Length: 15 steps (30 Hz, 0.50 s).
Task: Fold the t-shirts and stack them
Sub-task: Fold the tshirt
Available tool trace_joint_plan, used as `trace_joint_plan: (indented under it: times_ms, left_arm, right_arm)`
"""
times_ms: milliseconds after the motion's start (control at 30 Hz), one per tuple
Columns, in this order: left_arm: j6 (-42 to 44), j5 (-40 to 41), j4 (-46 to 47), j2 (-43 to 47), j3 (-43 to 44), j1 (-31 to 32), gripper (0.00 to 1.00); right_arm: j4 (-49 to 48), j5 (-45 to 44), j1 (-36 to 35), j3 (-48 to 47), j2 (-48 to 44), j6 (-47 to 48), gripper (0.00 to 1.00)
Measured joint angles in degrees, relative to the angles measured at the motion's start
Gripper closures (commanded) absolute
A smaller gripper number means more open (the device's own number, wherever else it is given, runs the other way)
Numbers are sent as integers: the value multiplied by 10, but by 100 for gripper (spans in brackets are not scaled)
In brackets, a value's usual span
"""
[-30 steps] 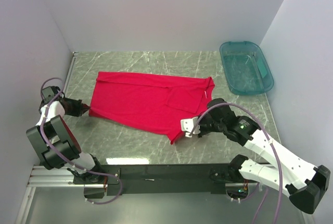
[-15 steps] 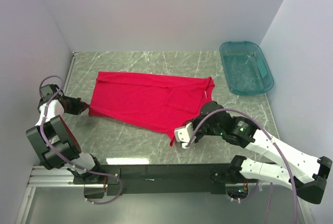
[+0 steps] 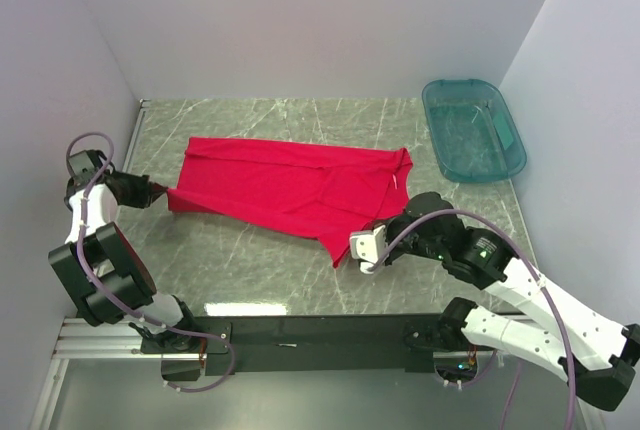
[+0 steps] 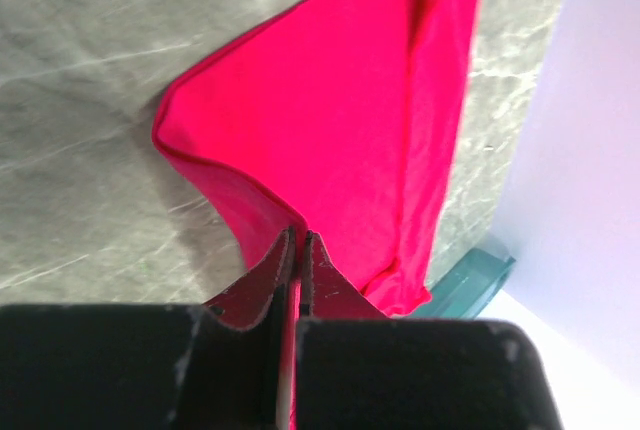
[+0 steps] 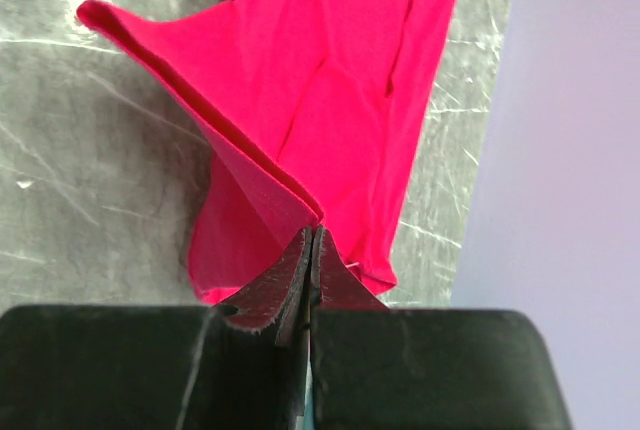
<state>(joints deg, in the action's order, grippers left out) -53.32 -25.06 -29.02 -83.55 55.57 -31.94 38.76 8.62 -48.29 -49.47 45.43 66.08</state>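
On tabletop (image 3: 250, 275): shirt (image 3: 280, 190), red, part-folded, none stacked; left gripper (image 3: 160, 193) jaws clamped on left edge; right gripper (image 3: 350, 251) jaws clamped on near corner; most folding apparently left.

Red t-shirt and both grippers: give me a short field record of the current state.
shirt: red fabric t-shirt, spread across the green marble tabletop
left gripper: shut on shirt's left edge
right gripper: shut on shirt's near right corner, fabric creased upward
bin: teal plastic tub, far right, apart from shirt
stack: none in view
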Motion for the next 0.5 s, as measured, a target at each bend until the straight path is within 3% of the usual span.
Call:
trace_joint_plan:
  times_ms: [500]
  left_arm:
    - [-6, -6, 1, 1, 7, 0, 100]
  right_arm:
    - [-40, -26, 24, 1, -2, -15, 100]
